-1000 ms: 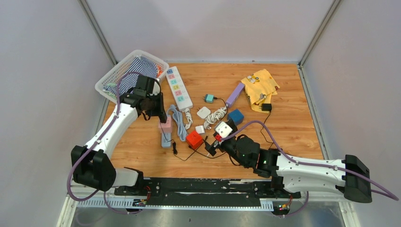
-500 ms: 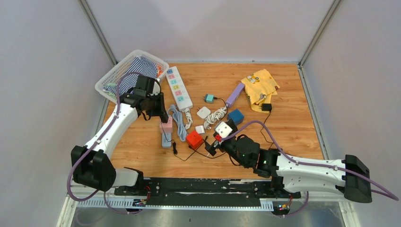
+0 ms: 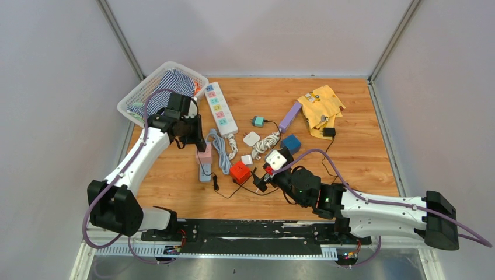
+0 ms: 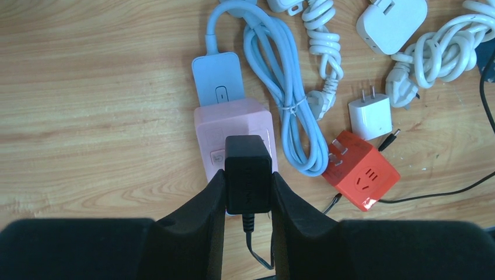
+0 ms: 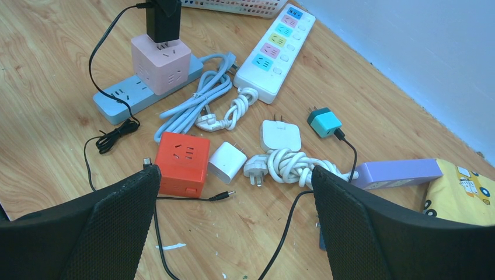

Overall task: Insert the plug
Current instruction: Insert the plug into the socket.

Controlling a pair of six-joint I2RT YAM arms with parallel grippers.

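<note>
Pinching the black plug [image 4: 248, 157] upright in the left hand [image 4: 248, 178] atop the pink socket [image 4: 233, 122] for straight insertion, right hand [image 5: 233, 175] spread wide, empty.

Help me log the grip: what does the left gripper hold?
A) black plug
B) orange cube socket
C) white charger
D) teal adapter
A: the left gripper clamps the black plug, just above the pink cube socket.

Black plug [image 4: 248, 174] upright atop pink cube socket [image 4: 233, 125], prongs perhaps partly seated.
</note>
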